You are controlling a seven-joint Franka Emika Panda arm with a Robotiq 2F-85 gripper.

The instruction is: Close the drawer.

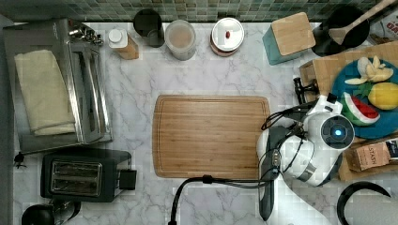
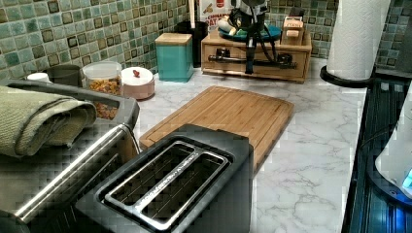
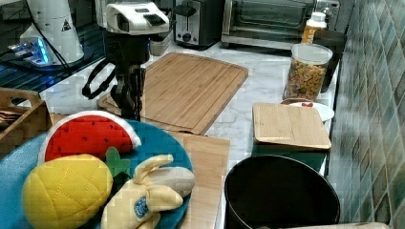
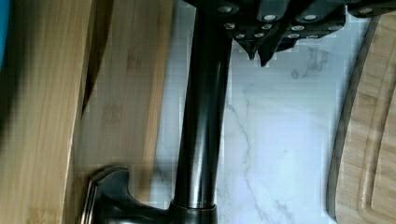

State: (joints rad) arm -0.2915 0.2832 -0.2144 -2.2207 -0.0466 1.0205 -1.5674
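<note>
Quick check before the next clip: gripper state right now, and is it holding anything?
Gripper: at the drawer's black bar handle, beside the cutting board; shut, and no grasp is visible.

Drawer (image 2: 256, 52): light wood, black bar handle (image 4: 201, 116). Counter (image 1: 141, 79): white marble, grey veins. Plate (image 3: 157, 143): teal. Backsplash (image 2: 73, 29): green mosaic.

White rounded arm (image 1: 305, 150) with black joint bands, blue-lit round cap (image 1: 337, 132), looped black cables (image 1: 281, 119), black end effector (image 4: 275, 44) studded with silver screws
</note>
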